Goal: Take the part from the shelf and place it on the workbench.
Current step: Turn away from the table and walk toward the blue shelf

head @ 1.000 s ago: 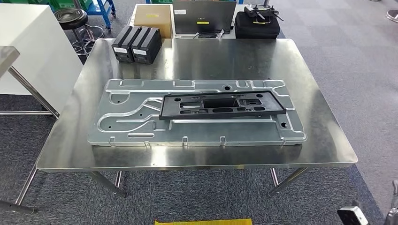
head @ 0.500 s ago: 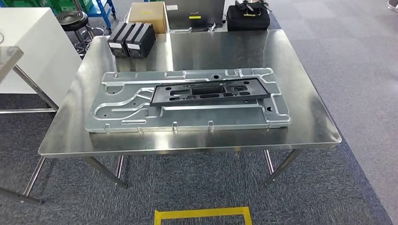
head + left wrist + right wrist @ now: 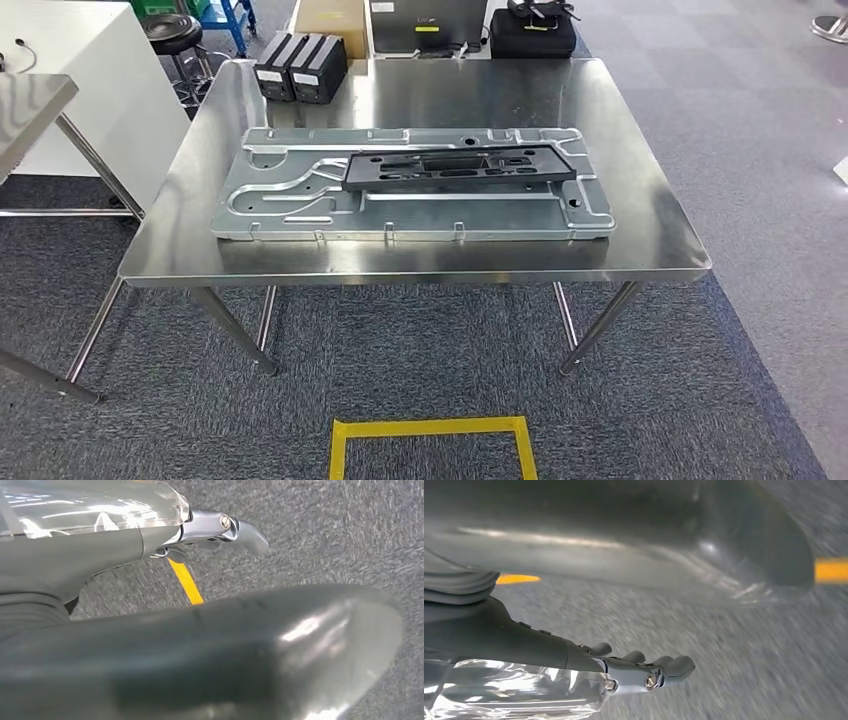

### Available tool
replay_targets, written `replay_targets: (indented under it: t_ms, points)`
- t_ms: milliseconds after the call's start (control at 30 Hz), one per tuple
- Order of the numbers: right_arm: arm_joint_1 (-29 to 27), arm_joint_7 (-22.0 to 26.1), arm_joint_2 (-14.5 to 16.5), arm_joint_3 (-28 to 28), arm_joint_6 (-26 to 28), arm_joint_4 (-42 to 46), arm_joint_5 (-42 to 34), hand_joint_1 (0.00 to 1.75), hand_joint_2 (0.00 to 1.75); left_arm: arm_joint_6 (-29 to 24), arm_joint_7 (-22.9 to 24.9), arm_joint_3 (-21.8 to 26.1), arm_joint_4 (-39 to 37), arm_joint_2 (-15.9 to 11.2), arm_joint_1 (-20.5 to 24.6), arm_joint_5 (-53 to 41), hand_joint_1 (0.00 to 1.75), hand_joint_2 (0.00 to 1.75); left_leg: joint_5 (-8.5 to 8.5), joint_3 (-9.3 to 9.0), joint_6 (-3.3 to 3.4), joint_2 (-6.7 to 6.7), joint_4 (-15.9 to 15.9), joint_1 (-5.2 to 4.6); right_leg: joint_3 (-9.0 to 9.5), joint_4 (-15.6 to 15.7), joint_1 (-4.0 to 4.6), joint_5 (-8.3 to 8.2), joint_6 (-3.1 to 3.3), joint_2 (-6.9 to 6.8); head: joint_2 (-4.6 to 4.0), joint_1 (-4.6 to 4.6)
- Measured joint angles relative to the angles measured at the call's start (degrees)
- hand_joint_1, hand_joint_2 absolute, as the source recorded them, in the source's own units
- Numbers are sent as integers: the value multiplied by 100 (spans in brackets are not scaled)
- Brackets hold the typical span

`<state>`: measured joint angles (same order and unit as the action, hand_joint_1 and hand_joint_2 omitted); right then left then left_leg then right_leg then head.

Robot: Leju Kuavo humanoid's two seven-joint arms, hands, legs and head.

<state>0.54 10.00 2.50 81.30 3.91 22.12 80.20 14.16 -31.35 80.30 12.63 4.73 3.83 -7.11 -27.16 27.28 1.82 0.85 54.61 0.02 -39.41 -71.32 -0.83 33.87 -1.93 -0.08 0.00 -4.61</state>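
So the black part [image 3: 459, 168] is lying flat on top of the big stamped metal panel [image 3: 410, 185], and that panel sits on the steel workbench [image 3: 640, 235], so the placing looks pretty much done to me. Both arms hang down over the grey carpet; the left hand [image 3: 220, 530] and the right hand [image 3: 644, 672] each have fingers loosely stretched out with nothing in them. Behind the panel, toward the bench's far left corner, sit two black boxes [image 3: 300, 67] with pale labels, but the print is way too small to read. Past the far edge there's a cardboard box [image 3: 335, 20], a laptop-looking thing with a yellow sticker [image 3: 428, 22], and a black case [image 3: 532, 30]; no writing readable on any of those either. On the floor in front of the bench there's a yellow tape square [image 3: 432, 445]. What could go wrong: the part is just resting on the panel's ribs, so any bump to the bench, say from a leg or a swinging arm if the robot turns, could slide it off line.
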Motion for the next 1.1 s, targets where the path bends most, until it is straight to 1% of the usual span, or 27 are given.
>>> replay_targets:
  t_ms: [33, 67, 100, 133, 200, 233, 267, 333, 367, 400, 467, 500, 533, 567, 600, 633, 667, 733, 767, 833, 867, 900, 933, 1000, 1033, 1067, 1100]
  points:
    - [11, -63, -6, -7, -80, -84, 62, 0, 0, 11, -5, -4, 0, 5, 0, 3, 0, 0, 65, 105, -9, 4, 28, 0, 14, -237, -7, 0, -15, 0, 0, 0]
    - [22, -102, -8, -15, -132, -153, 103, 0, 0, 20, -7, -7, 0, 13, 1, 3, 0, 0, 123, 216, -23, 7, 66, 2, 104, -308, -18, -125, -26, 0, 0, 0]
    - [33, -127, -8, -24, -170, -210, 133, 0, 0, 25, -7, -9, 0, 20, 1, 3, 0, 0, 175, 329, -43, 6, 114, 5, 298, -163, -32, -307, -30, 0, 0, 0]
    - [48, -143, -8, -33, -198, -264, 161, 0, 0, 27, -6, -12, 0, 27, 3, 2, 0, 0, 219, 432, -68, 5, 172, 7, 584, 157, -46, -441, -30, 4, 0, 0]
    - [93, -146, -13, -47, -230, -351, 196, 0, 0, 33, -6, -15, 0, 36, 8, 3, 0, 0, 288, 607, -130, -1, 286, 0, 1184, 997, -39, -386, -1, 22, 0, -1]
    - [116, -137, -16, -51, -240, -390, 210, 0, 0, 37, -6, -16, 0, 37, 11, 2, 0, 0, 326, 654, -166, -1, 322, -2, 1352, 1284, -24, -294, 29, 32, 0, -1]
    - [132, -123, -21, -53, -247, -423, 218, 0, 0, 40, -6, -16, 0, 37, 14, 1, 0, 0, 372, 686, -202, -2, 337, -3, 1412, 1433, -4, -230, 67, 37, 0, -1]
    - [135, -90, -27, -54, -256, -486, 224, 0, 0, 43, -7, -18, 0, 37, 4, -7, 0, 0, 431, 731, -274, -9, 353, 17, 1331, 1461, 7, -298, 164, 16, 0, -1]
    - [137, -73, -30, -54, -262, -512, 225, 0, 0, 43, -8, -18, 0, 37, -9, -10, 0, 0, 328, 778, -305, -16, 428, 30, 1270, 1461, 6, -358, 215, 2, 0, -1]
    - [139, -58, -34, -54, -266, -532, 225, 0, 0, 44, -8, -18, 0, 39, -24, -11, 0, 0, 113, 845, -330, -24, 598, 42, 1198, 1467, 5, -427, 261, -12, 0, -1]
    - [147, -39, -43, -54, -279, -560, 225, 0, 0, 46, -11, -17, 0, 51, -38, -10, 0, 0, -515, 1013, -362, -30, 1231, 56, 1024, 1462, 22, -566, 314, -21, 0, -1]
    - [146, -31, -48, -54, -286, -570, 225, 0, 0, 50, -12, -18, 0, 56, -37, -11, 0, 0, -732, 1071, -368, -30, 1588, 57, 926, 1454, 37, -638, 323, -22, 0, -1]
    - [145, -23, -52, -54, -299, -582, 225, 0, 0, 53, -15, -18, 0, 59, -33, -11, 0, 0, -804, 1077, -367, -31, 1863, 56, 820, 1440, 52, -709, 325, -24, 0, -1]
    - [145, -17, -56, -54, -312, -594, 225, 0, 0, 55, -17, -19, 0, 59, -31, -11, 0, 0, -719, 1000, -356, -31, 1979, 53, 712, 1419, 65, -779, 325, -26, 0, -2]
    - [145, -14, -58, -54, -325, -606, 225, 0, 0, 52, -18, -21, 0, 58, -29, -11, 0, 0, -542, 837, -337, -32, 1917, 47, 608, 1394, 76, -843, 320, -27, 0, -2]
    - [146, -13, -59, -54, -335, -621, 226, 0, 0, 48, -19, -26, 0, 58, -26, -8, 0, 0, -358, 579, -305, -32, 1664, 36, 513, 1368, 85, -900, 314, -28, 0, -2]
    - [149, -12, -57, -54, -344, -636, 228, 0, 0, 40, -18, -36, 0, 57, -18, -5, 0, 0, -286, 238, -261, -30, 1244, 15, 439, 1342, 95, -955, 301, -28, 0, -2]
    - [154, -12, -54, -55, -359, -664, 232, 0, 0, 25, -16, -63, 0, 54, 13, -1, 0, 0, -405, -353, -187, -26, 368, -25, 356, 1309, 102, -1062, 256, -38, 0, -2]
    - [156, -11, -53, -56, -365, -674, 233, 0, 0, 17, -15, -81, 0, 52, 28, -6, 0, 0, -493, -501, -156, -24, 98, -45, 339, 1311, 95, -1121, 224, -48, 0, -2]
    - [152, -1, -57, -56, -361, -681, 232, 0, 0, -3, -7, -119, 0, 55, 36, -14, 0, 0, -448, -494, -94, -15, -42, -47, 320, 1334, 71, -1215, 153, -60, 0, -1]
    - [148, 8, -59, -56, -353, -687, 232, 0, 0, -16, 1, -138, 0, 57, 31, -16, 0, 0, -373, -445, -53, -6, -58, -38, 294, 1300, 60, -1147, 119, -49, 0, -1]
    - [143, 19, -60, -56, -346, -694, 233, 0, 0, -27, 9, -152, 0, 60, 28, -14, 0, 0, -292, -384, -16, 7, -74, -23, 247, 1181, 51, -961, 92, -36, 0, 0]
    - [139, 29, -62, -56, -340, -703, 234, 0, 0, -37, 16, -162, 0, 61, 27, -7, 0, 0, -213, -309, 10, 19, -82, -12, 177, 949, 38, -669, 71, -23, 0, 0]
    - [135, 51, -62, -56, -337, -714, 238, 0, 0, -43, 21, -178, 0, 59, 28, 2, 0, 0, -72, -114, 29, 28, -61, -18, 19, 226, 15, -92, 28, -14, 0, 0]
    - [136, 61, -62, -56, -337, -715, 239, 0, 0, -44, 20, -187, 0, 58, 30, 6, 0, 0, -2, -3, 22, 32, -37, -18, -15, -108, 3, 1, 6, -14, 0, 0]
    - [138, 67, -62, -56, -338, -715, 240, 0, 0, -44, 20, -197, 0, 58, 32, 5, 0, 0, 63, 112, 9, 36, -3, -16, 15, -311, -8, -59, -13, -14, 0, 0]
    - [140, 72, -62, -56, -338, -715, 241, 0, 0, -46, 22, -209, 0, 59, 34, 5, 0, 0, 119, 229, -9, 40, 43, -11, 138, -309, -21, -235, -25, -14, 0, 0]
